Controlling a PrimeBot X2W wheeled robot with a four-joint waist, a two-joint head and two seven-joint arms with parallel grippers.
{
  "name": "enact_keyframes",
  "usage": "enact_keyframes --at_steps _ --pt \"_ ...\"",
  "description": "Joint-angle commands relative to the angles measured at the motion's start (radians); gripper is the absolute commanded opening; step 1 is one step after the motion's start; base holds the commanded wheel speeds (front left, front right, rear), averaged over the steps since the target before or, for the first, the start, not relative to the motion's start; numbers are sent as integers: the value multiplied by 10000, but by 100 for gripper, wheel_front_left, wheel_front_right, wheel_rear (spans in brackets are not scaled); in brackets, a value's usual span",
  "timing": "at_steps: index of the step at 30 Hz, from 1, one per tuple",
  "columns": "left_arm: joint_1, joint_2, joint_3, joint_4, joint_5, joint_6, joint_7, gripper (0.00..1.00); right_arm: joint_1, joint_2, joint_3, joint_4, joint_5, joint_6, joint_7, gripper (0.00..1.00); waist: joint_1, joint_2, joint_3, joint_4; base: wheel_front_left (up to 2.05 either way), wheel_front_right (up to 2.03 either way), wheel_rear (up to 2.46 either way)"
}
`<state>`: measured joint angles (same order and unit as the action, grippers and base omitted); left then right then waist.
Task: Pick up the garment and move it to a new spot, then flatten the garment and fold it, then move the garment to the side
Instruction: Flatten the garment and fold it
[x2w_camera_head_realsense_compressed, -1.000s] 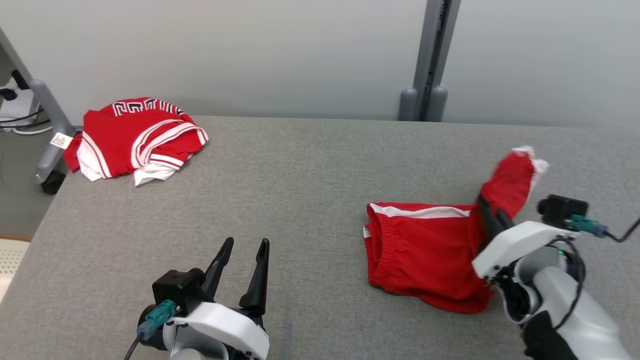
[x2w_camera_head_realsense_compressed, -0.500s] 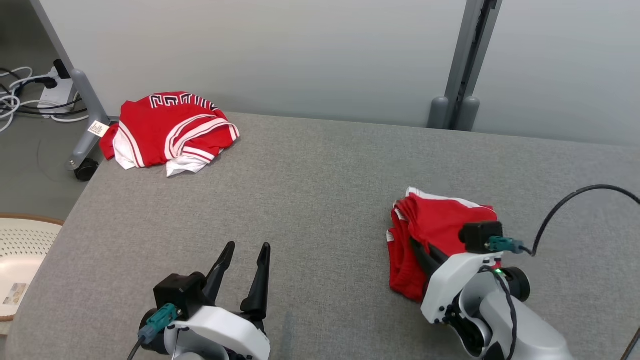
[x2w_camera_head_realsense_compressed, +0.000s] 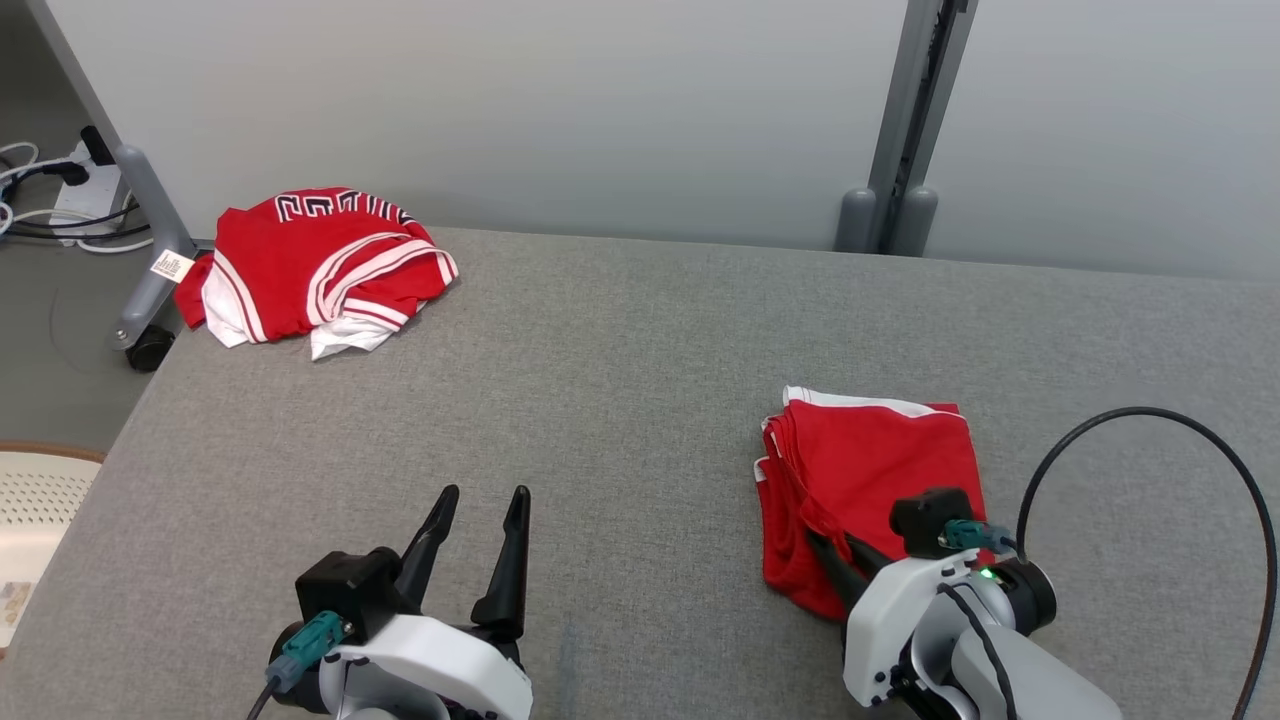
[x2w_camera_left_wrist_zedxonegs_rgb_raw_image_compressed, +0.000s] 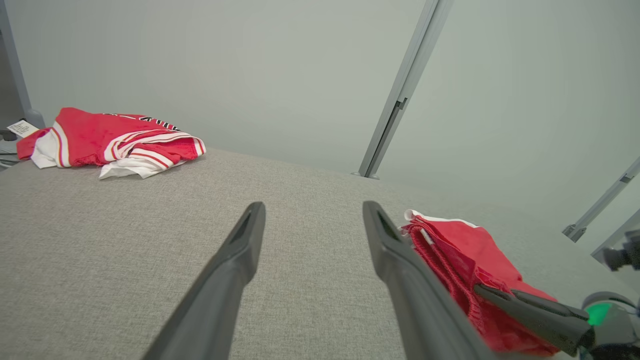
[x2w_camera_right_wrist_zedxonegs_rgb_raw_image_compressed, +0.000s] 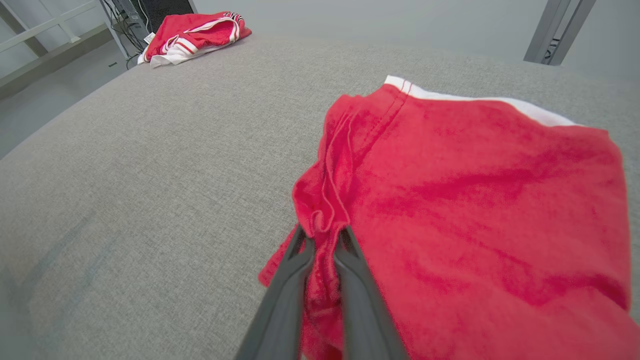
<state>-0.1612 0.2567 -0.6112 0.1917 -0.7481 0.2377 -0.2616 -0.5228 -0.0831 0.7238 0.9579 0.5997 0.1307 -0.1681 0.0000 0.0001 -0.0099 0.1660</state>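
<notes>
Between the clamped right fingers (x2w_camera_right_wrist_zedxonegs_rgb_raw_image_compressed: 287, 285) bunches the folded garment (x2w_camera_right_wrist_zedxonegs_rgb_raw_image_compressed: 475, 200) edge, perhaps one layer; dragging would unfold it.

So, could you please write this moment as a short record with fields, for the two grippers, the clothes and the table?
table: grey cloth surface
shorts: red with white trim, folded, lying on the robot's right side
jersey: red and white, crumpled, far left corner of the table, apart from the shorts
left gripper: jaws open, holding nothing, over the table
right gripper: jaws shut on the near left edge of the shorts
task stage: fold looks done; move aside not yet done
</notes>
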Motion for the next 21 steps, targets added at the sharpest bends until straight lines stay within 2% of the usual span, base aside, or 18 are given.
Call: enact_keyframes --at_steps 1,2,3,9,16,21 --pt "75 35 72 -25 72 4 -46 100 101 14 31 35 -50 2 -138 32 0 -1 14 -45 0 0 0" --pt "75 38 76 -21 72 2 -46 100 135 39 -4 19 -4 2 -240 47 0 -1 19 -72 0 0 0" --pt "76 39 78 -14 77 3 -46 100 145 49 -19 13 -17 2 -314 100 0 -1 22 -99 0 0 0" --pt "105 24 80 6 81 22 -46 100 268 138 -398 -251 95 2 -744 100 0 -1 1 -250 0 0 0" --pt "84 20 38 -17 82 22 -47 100 464 -144 -1825 -661 304 2 -966 100 0 -1 -28 -361 0 0 0" --pt "40 31 15 -25 77 -6 -47 100 681 -453 -3134 -1119 -342 2 -978 100 0 -1 8 -327 0 0 0"
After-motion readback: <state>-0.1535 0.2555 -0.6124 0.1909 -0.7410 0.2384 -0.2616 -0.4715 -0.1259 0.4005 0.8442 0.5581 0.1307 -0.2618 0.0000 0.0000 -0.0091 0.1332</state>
